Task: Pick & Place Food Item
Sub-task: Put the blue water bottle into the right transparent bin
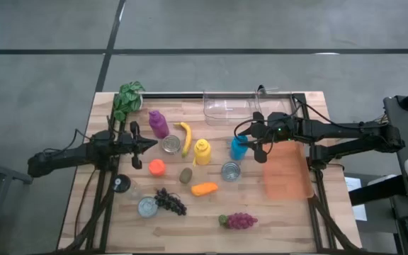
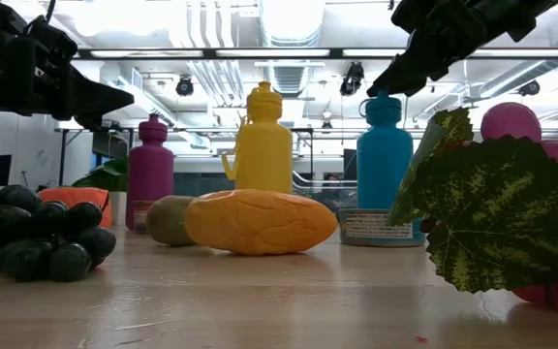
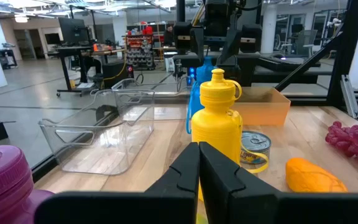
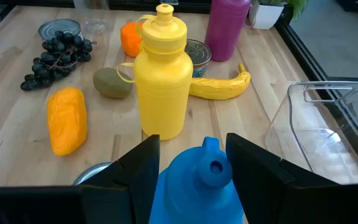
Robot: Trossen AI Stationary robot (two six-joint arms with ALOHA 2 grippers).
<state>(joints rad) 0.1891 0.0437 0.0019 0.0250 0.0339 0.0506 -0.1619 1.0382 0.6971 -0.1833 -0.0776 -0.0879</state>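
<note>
Nothing is being carried yet, so the task looks to be at its very start. The right gripper point(image 4: 188, 163) is hovering just above the blue bottle point(image 1: 239, 147), its fingers partly open to either side of the cap, gripping nothing. That bottle is no food item, so I judge this arm is either passing over it or aiming wrongly.

The left gripper point(image 1: 149, 144) is waiting at the 9 o'clock side of the table point(image 1: 289, 219), fingers pressed together and empty, pointing toward the yellow bottle point(image 1: 202, 151).

All the food is lying untouched on the wood:
- the banana point(image 1: 185, 137) near the centre, toward 12 o'clock;
- the kiwi point(image 1: 186, 175) and the orange loaf-shaped piece point(image 1: 204, 188) just below the centre;
- the dark grapes point(image 1: 171, 201) toward 7 o'clock;
- the red grapes point(image 1: 239, 221) at 6 o'clock.

The clear tub point(image 1: 229, 108) at 12 o'clock and the orange tray point(image 1: 287, 177) at 3 o'clock are both holding nothing. Which one is the goal, I cannot tell. Picking, carrying and placing are all still left.
</note>
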